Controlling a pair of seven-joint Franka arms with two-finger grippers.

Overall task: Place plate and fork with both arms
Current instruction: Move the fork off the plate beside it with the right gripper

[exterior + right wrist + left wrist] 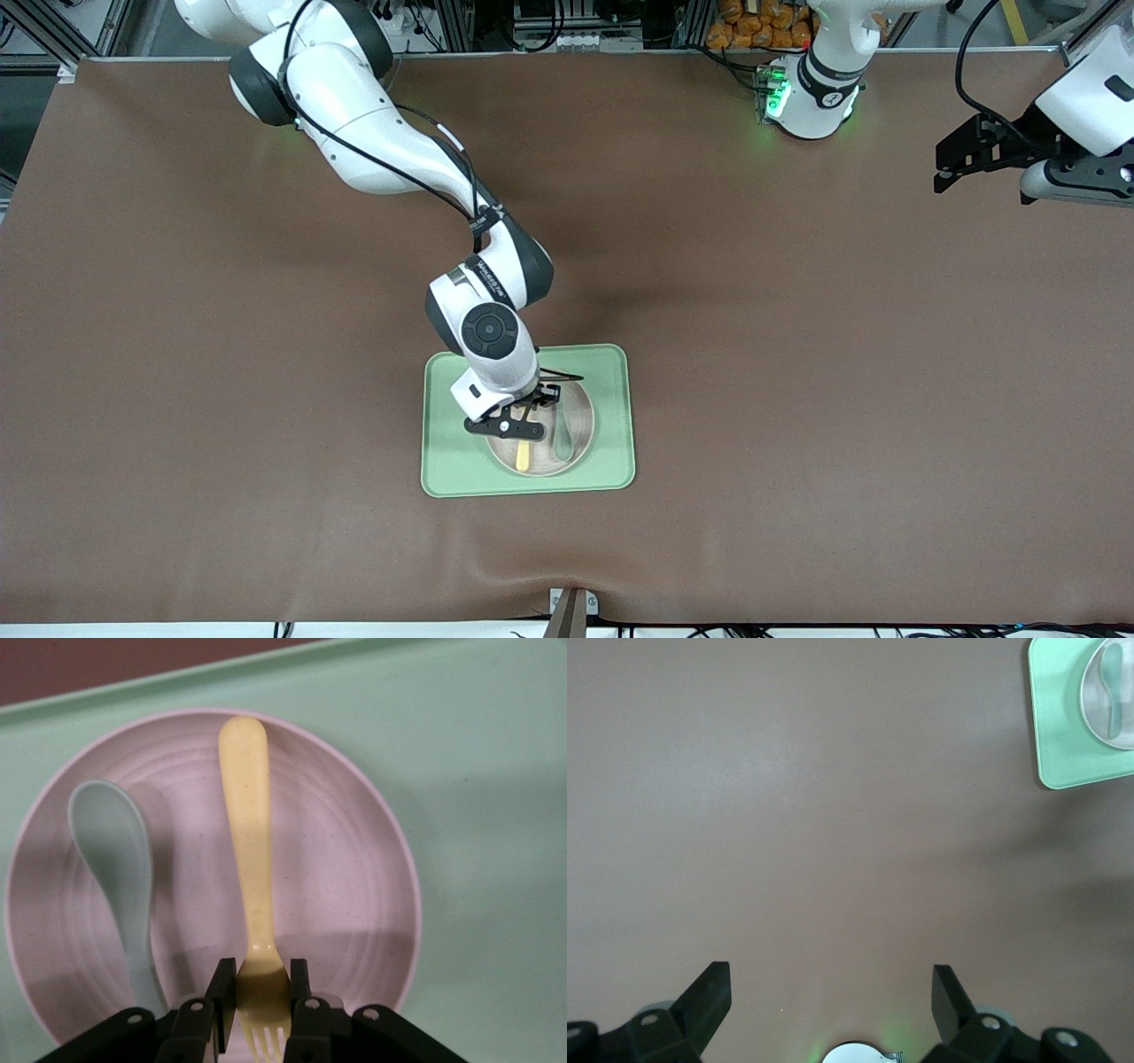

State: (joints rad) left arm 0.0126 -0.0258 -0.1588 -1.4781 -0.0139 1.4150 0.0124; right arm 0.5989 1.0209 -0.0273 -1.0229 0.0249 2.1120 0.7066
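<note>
The right gripper (262, 1001) is clamped on the fork (248, 859) just above its tines, over the plate (354, 904); the tine tips are cut off from view. The spoon (115, 868) lies beside it. The left gripper (831, 1001) waits, fingers apart, over bare table (788, 815), the plate partly cut off.

We looked down from high across the table (797, 354), left wrist high over bare cloth, right wrist close over the plate (354, 904), all sharing the tray (443, 478).

Smooth pale-yellow plastic fork (251, 868), matt speckled plate (345, 895), satiny green tray (478, 771), dull brown cloth-like table cover (797, 354).
</note>
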